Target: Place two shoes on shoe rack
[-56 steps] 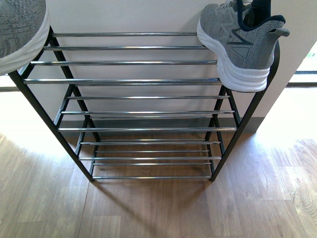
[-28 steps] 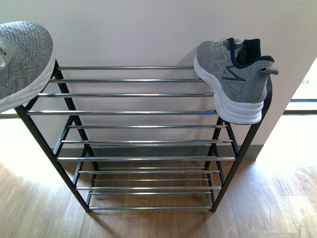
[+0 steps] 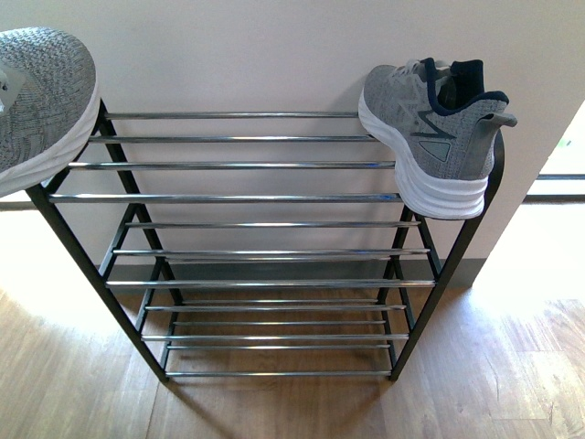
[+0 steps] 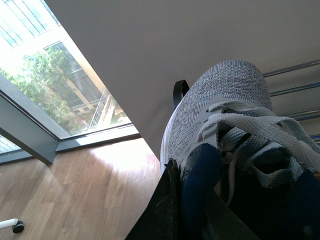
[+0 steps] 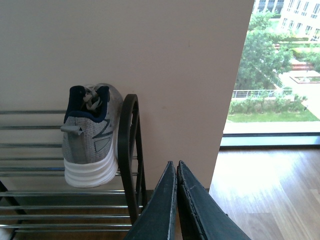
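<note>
Since a moment ago the shoe rack [image 3: 247, 197] shows a bit higher in the front view. The left end effector [image 4: 192, 212] is clamped tight on the held shoe [image 3: 41, 96], at the rack's left end. The right end effector [image 5: 175, 167] is pinched closed on nothing, just off the rack's right end. The other shoe [image 3: 430, 137] sits on the top shelf there, heel past the front rod.
</note>
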Action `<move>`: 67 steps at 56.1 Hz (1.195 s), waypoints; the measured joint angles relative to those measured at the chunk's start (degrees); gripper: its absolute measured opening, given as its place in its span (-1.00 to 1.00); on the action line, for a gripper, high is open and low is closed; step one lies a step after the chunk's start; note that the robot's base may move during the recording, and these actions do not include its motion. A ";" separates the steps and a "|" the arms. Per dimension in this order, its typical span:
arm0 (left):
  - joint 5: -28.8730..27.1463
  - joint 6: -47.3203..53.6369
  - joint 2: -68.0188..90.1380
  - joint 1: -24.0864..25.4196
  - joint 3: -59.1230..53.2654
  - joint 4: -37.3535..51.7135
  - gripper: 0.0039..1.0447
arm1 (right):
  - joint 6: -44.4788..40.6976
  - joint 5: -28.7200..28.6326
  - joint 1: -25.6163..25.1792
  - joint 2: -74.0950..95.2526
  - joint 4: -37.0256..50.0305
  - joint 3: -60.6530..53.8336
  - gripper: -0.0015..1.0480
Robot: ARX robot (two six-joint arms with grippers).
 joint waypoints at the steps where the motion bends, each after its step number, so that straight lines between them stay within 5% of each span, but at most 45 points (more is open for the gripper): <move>1: 0.00 0.00 0.00 0.00 0.02 0.00 -0.98 | -0.02 0.00 0.00 -0.66 -0.42 -0.20 -0.97; 67: 0.00 0.00 0.00 0.00 0.00 0.00 -0.98 | -0.04 -0.02 0.00 -30.27 -25.03 -3.34 -0.97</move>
